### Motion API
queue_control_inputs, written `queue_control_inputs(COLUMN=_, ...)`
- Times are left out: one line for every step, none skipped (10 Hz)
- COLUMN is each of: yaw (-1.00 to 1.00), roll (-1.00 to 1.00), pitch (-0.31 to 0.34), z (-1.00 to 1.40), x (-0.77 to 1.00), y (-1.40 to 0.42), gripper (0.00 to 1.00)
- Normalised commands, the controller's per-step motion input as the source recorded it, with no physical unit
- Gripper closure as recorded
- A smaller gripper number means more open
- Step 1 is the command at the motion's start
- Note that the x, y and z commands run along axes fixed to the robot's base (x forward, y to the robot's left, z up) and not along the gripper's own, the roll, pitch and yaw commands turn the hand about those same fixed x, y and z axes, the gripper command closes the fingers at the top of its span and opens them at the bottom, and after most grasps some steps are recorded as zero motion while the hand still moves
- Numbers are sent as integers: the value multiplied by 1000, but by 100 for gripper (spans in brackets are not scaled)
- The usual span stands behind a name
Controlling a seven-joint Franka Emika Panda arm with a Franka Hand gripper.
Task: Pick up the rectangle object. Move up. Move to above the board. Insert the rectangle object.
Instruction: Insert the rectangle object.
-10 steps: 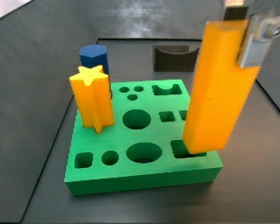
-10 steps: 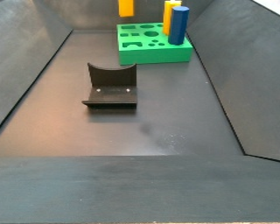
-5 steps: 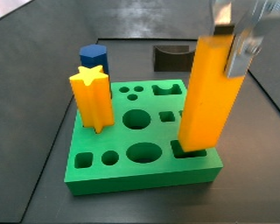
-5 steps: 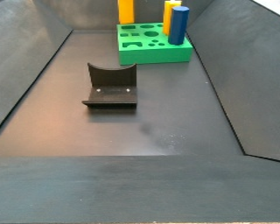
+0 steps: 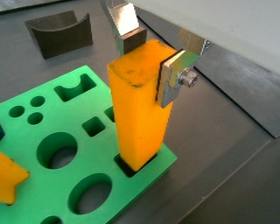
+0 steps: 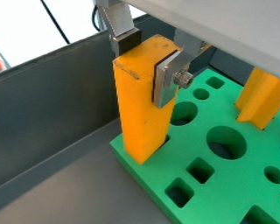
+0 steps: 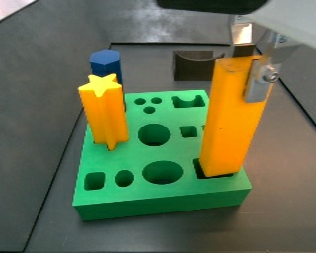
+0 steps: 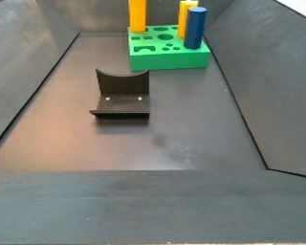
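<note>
The rectangle object (image 7: 227, 119) is a tall orange bar standing upright with its lower end just over a rectangular hole at a corner of the green board (image 7: 161, 198). It shows in both wrist views (image 5: 143, 114) (image 6: 140, 114) and far off in a side view (image 8: 138, 11). My gripper (image 7: 249, 61) is at the bar's top end, shut on it. One dark pad sits at the far edge and one silver plate lies flat on the near face in both wrist views (image 5: 152, 59) (image 6: 146, 59). The board (image 5: 60, 118) also shows below the bar.
A yellow-orange star post (image 7: 104, 109) and a blue post (image 7: 106, 62) stand in the board's other side. The dark fixture (image 8: 121, 96) stands on the floor beyond the board (image 7: 194, 64). Sloping dark walls (image 8: 28, 96) close in the floor.
The gripper has come down with the orange bar. The bar's lower end has come down to just over the rectangular hole.
</note>
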Motion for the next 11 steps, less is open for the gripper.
queue_control_inputs(yaw=-203, roll=73, pitch=0, z=-486, x=-397, y=183, gripper=100)
queue_control_inputs(yaw=-237, roll=63, pitch=0, z=-437, x=-380, y=63, gripper=100)
queue_control_inputs(yaw=-234, roll=57, pitch=-3, z=-411, x=-346, y=0, gripper=100)
queue_control_inputs(yaw=-214, roll=71, pitch=0, z=-377, x=-409, y=0, gripper=100)
queue_control_inputs(yaw=-46, roll=77, pitch=0, z=-354, x=-183, y=0, gripper=100)
queue_control_inputs(yaw=29, roll=171, pitch=-7, z=-580, x=34, y=-80, gripper=100)
queue_control_inputs(yaw=106, roll=213, pitch=-44, z=-786, x=237, y=-57, gripper=100)
queue_control_inputs(yaw=129, roll=217, pitch=-63, z=-757, x=243, y=-46, gripper=100)
queue_control_inputs(yaw=-140, roll=0, pitch=-49, z=-40, x=-180, y=0, gripper=100)
queue_control_inputs(yaw=0, roll=3, pitch=20, z=0, x=20, y=0, gripper=100)
queue_control_inputs(yaw=0, roll=0, pitch=0, z=0, x=0, y=0, gripper=100)
